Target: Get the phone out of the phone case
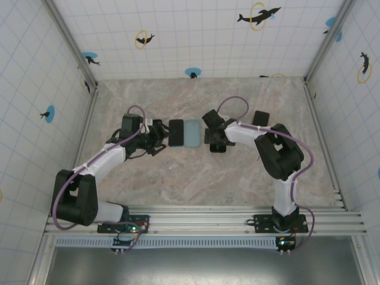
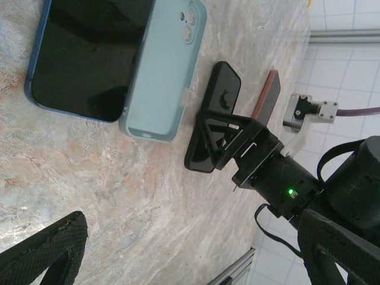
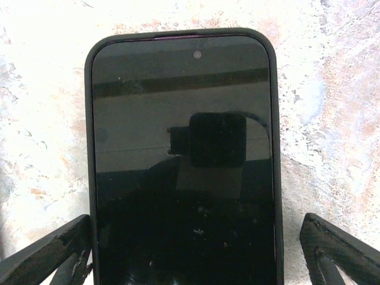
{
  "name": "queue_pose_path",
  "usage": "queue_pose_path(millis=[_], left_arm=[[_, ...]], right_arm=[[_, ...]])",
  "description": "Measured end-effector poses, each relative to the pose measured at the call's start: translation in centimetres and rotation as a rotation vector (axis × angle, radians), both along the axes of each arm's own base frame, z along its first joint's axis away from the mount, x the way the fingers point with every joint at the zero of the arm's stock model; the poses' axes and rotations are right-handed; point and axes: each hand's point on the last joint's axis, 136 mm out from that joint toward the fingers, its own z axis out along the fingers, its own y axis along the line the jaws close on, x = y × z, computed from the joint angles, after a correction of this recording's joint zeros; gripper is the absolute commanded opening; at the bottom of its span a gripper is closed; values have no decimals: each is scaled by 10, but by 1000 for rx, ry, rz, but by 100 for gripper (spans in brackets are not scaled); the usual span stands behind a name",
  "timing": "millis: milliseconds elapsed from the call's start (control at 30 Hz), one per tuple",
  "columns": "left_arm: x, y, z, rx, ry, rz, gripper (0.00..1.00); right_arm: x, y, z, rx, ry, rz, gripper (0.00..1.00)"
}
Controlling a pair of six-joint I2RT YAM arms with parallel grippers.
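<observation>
A dark-screened phone with a blue rim (image 2: 83,53) lies face up on the marble table, bare. Touching its side is an empty light blue phone case (image 2: 163,65), also lying flat. From above, the phone (image 1: 176,132) and the case (image 1: 192,134) sit side by side at the table's middle. My left gripper (image 1: 159,138) is just left of them, open, nothing between its fingers (image 2: 47,249). A second phone in a black case (image 3: 184,160) lies face up under my right gripper (image 1: 217,142). That gripper is open, one finger (image 3: 338,249) on each long side.
A dark reddish phone or case (image 2: 267,98) lies beyond the right gripper, seen from above at the back right (image 1: 261,117). Tiled walls close the table on three sides. An aluminium rail (image 1: 202,217) runs along the near edge.
</observation>
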Motion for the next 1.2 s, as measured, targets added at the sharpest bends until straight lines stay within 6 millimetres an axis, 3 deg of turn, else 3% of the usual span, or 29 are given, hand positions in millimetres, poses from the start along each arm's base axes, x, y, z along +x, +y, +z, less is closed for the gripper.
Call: queue_pose_path(millis=[867, 1033, 1200], left_arm=[[-2, -3, 3, -19, -2, -18, 95], [-1, -3, 1, -17, 2, -18, 94], [5, -8, 5, -10, -13, -26, 92]], right_arm=[[-4, -6, 4, -62, -6, 22, 55], [-13, -16, 20, -74, -37, 55, 53], [-12, -15, 50, -41, -114, 99, 52]])
